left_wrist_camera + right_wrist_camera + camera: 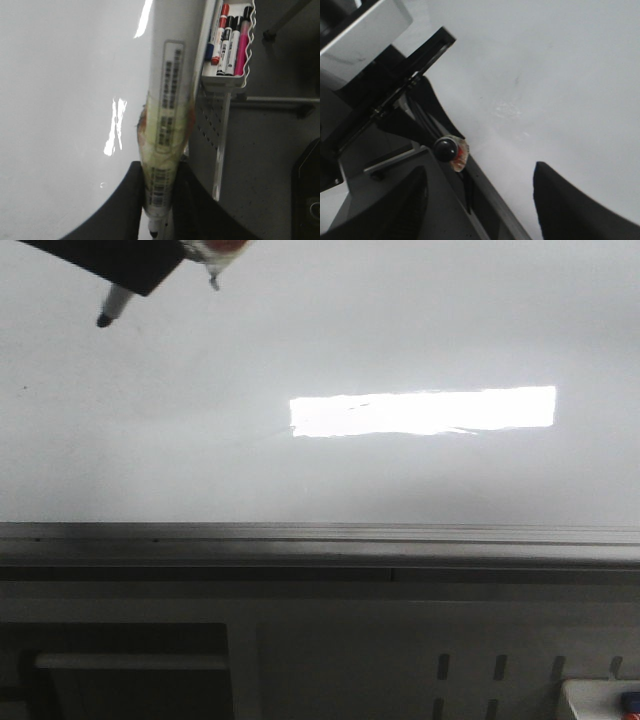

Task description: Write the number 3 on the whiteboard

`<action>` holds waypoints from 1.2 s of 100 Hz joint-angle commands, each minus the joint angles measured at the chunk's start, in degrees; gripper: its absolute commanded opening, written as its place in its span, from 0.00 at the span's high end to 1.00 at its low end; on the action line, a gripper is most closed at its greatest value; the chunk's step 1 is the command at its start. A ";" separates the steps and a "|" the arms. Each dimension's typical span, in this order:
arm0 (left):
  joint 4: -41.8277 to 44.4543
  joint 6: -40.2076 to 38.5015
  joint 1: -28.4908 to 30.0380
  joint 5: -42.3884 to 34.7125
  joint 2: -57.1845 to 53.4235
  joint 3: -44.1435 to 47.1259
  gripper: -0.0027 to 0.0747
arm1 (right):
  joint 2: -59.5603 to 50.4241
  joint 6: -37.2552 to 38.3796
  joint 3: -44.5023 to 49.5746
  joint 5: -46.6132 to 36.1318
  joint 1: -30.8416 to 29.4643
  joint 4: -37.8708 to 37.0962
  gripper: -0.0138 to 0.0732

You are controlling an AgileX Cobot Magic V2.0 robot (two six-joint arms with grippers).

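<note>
The whiteboard [400, 330] fills the front view, glossy, with a bright rectangular light reflection. No number 3 shows on it in any view. My left gripper [110, 260] is at the board's far left corner, shut on a tape-wrapped marker [118, 302] whose dark tip points at the board; I cannot tell whether it touches. In the left wrist view the marker [167, 125] sits between the black fingers [125, 210], over the board [60, 100]. My right gripper [480, 210] is open and empty over the board's edge [560, 90].
A grey metal edge rail [320, 535] runs along the board's near side, with a grey perforated panel [450, 660] below it. A white wire tray [248, 50] beside the board holds several spare markers. The left arm and the marker's rear end [446, 148] show in the right wrist view.
</note>
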 commanded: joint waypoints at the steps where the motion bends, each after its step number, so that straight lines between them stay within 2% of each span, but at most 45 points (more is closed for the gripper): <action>1: 2.72 0.42 -1.08 -2.06 -2.08 -2.05 0.99 | 3.59 -0.98 -2.90 -4.06 3.72 0.35 0.30; 20: 4.38 0.42 -1.22 -2.06 -2.99 -2.05 0.99 | 9.35 -1.24 -4.52 -5.85 8.66 0.10 0.26; 50: 4.38 0.42 -1.22 -1.87 -2.99 -2.05 0.99 | 14.39 -1.24 -5.43 -14.34 8.92 -0.04 0.26; 63: 4.38 0.42 -1.22 -1.81 -2.99 -2.05 0.99 | 16.66 -1.24 -5.43 -14.98 8.92 -0.04 0.29; 84: 4.38 0.42 -1.22 -1.59 -2.99 -2.05 0.99 | 18.96 -1.24 -5.43 -15.69 8.92 -0.04 0.45; 113: 4.38 0.42 -1.22 -1.59 -2.99 -2.05 0.99 | 19.05 -1.24 -5.43 -15.13 8.92 -0.13 0.92; 120: 4.38 0.42 -1.22 -1.59 -2.99 -2.05 0.99 | 19.05 -1.24 -5.43 -14.42 8.92 -0.24 0.92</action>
